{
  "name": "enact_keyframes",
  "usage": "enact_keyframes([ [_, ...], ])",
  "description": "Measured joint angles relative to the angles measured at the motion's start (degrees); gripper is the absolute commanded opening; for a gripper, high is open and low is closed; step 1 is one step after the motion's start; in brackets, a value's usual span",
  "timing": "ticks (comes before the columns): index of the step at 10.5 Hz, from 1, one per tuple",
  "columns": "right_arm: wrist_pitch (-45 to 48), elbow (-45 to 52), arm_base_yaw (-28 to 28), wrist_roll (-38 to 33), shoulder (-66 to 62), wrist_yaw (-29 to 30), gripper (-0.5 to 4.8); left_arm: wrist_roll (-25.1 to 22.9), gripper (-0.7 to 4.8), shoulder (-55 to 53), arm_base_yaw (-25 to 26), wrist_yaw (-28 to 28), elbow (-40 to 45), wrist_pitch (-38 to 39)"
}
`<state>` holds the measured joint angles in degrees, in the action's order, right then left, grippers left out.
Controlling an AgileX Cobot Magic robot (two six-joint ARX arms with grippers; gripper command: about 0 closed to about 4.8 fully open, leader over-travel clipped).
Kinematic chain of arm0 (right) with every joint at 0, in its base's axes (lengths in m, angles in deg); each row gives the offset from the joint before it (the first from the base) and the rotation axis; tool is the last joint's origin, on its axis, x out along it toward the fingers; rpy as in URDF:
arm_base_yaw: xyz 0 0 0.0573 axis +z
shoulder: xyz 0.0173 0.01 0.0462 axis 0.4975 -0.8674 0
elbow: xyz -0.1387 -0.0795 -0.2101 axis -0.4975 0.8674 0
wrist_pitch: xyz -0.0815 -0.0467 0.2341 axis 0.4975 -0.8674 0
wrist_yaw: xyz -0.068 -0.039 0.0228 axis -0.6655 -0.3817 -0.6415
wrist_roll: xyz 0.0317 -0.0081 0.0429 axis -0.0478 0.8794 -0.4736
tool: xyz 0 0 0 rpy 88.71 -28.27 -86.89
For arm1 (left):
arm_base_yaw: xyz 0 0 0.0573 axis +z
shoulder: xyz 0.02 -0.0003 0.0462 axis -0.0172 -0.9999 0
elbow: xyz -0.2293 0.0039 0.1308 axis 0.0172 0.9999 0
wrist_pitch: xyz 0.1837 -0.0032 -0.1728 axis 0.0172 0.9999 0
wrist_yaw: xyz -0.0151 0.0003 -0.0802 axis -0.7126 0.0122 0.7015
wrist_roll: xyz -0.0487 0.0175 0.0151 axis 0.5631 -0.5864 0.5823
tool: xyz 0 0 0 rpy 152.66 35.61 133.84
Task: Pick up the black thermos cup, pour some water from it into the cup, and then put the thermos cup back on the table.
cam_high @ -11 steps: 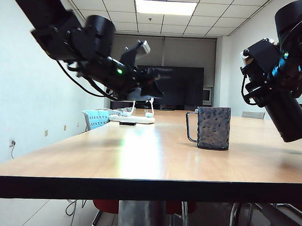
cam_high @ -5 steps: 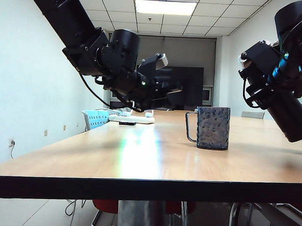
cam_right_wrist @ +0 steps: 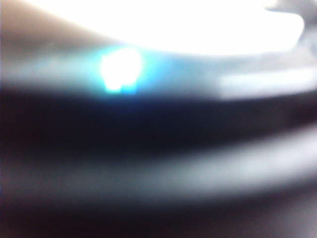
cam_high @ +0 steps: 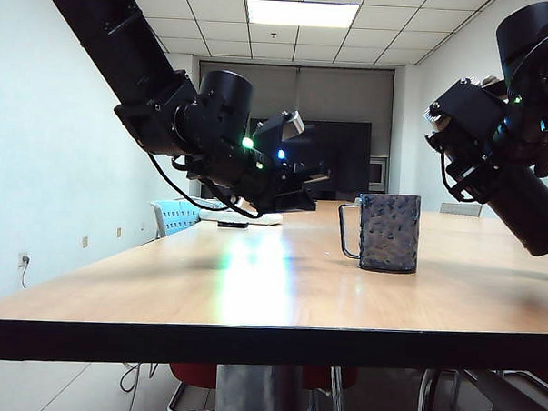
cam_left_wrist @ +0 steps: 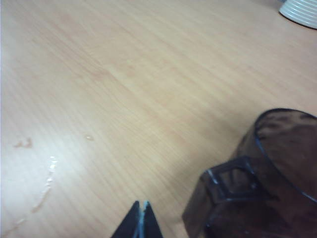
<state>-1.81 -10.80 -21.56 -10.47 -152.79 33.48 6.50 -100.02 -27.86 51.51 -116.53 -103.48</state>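
Exterior, step in hand: we judge the pour is not yet begun. The tall slim matte black thermos cup (cam_high: 526,215) hangs tilted in the air off the right gripper (cam_high: 480,169), well to the side of the mug and clear of the table.
Exterior, right fingers: we cannot make them out singly. They appear clamped round the black thermos cup's upper part.
Exterior, left gripper (cam_high: 316,182): low over the long light wood-grain table (cam_high: 253,277), with the short grey mug with the dimpled wall (cam_high: 388,232) just beyond its fingertips on the handle side.
Exterior, doing it well: we would bring the thermos mouth above the grey mug's rim before tipping further. We would tip slowly and keep the left fingers off the thin looped handle, as a light mug would likely slide.
Left wrist, fingers: the left gripper (cam_left_wrist: 141,220) has its tips pressed together, holding nothing.
Left wrist, mug: the grey mug (cam_left_wrist: 277,163) stands beside the tips, apart from them, with its mouth open and its wall dark and glossy.
Left wrist, table (cam_left_wrist: 124,89): smooth laminate with faint wet smears (cam_left_wrist: 44,183) on the far side of the fingers from the mug.
Right wrist, view: only dark blur and a teal glow (cam_right_wrist: 119,67). We can tell no grip from it.
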Motion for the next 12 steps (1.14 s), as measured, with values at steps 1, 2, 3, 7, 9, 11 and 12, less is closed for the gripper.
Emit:
enact_keyframes([
  [1, 0.00, 0.00, 0.39, 2.03, 0.00, -0.15, 1.47, 0.00, -0.06, -0.13, -0.04, 1.79, 0.00, -0.02],
  [2, -0.02, 0.00, 1.07, 3.80, 0.00, 0.15, 1.47, 0.00, -0.06, -0.13, -0.04, 2.82, 0.00, -0.39],
  [3, -0.02, 0.00, 1.62, 5.16, 0.00, 0.31, 1.47, 0.00, -0.06, -0.13, -0.04, 2.93, -0.09, -0.48],
  [7, -0.02, 0.00, 2.32, 9.53, -0.42, 1.46, 1.47, 0.00, -0.06, -0.26, -0.37, 3.43, -0.33, -0.90],
  [9, -0.48, 0.00, 2.29, 10.16, -0.46, 1.27, 1.47, 0.00, -0.06, -0.26, -0.50, 5.51, -0.33, -0.90],
  [11, -1.25, 0.00, 2.29, 11.15, -0.46, 1.75, 1.47, 0.00, -0.06, -0.26, -0.55, 5.64, -0.33, -0.90],
  [12, -1.31, 0.00, 2.29, 12.55, -0.46, 2.78, 1.47, 0.00, -0.06, -0.26, -0.50, 6.32, -0.33, -0.90],
])
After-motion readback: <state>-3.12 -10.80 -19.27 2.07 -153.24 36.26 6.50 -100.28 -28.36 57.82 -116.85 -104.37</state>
